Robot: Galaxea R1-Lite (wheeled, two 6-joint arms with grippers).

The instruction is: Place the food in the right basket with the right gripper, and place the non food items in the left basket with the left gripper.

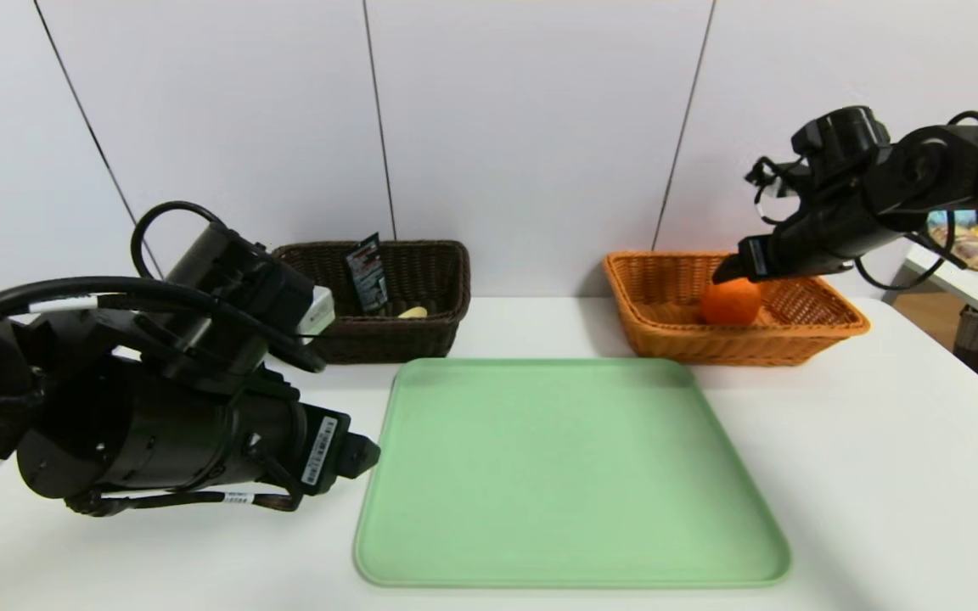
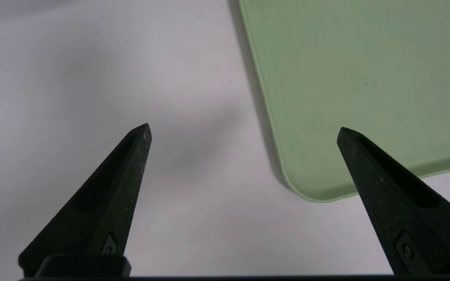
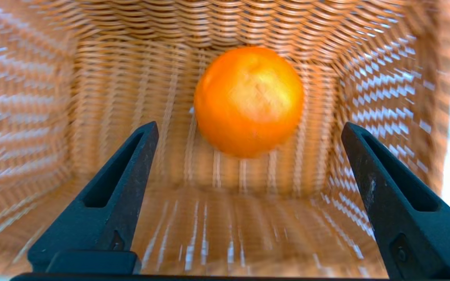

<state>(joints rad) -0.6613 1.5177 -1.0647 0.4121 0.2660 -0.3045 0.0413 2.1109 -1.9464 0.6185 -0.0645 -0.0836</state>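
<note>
While the left gripper (image 2: 244,130) hangs nearest the robot with its jaws spread wide and holding nothing, its tips sit over the white table (image 1: 879,475) at the near left corner of the green tray (image 1: 570,475). One fingertip lies over bare table and the other over the tray's corner. The tray lies flat in the middle of the table. Behind it on the left stands the dark brown basket (image 1: 438,288), with the black tube (image 1: 368,273) leaning upright inside and a pale yellow bit of the spoon (image 1: 413,312) showing on its floor. Behind the tray on the right stands the orange-tan basket (image 1: 829,318), and the orange (image 3: 249,100) rests inside it. The right gripper (image 3: 248,130) is above that basket, angled down toward the fruit, its jaws wide apart and clear of the orange on both sides.
</note>
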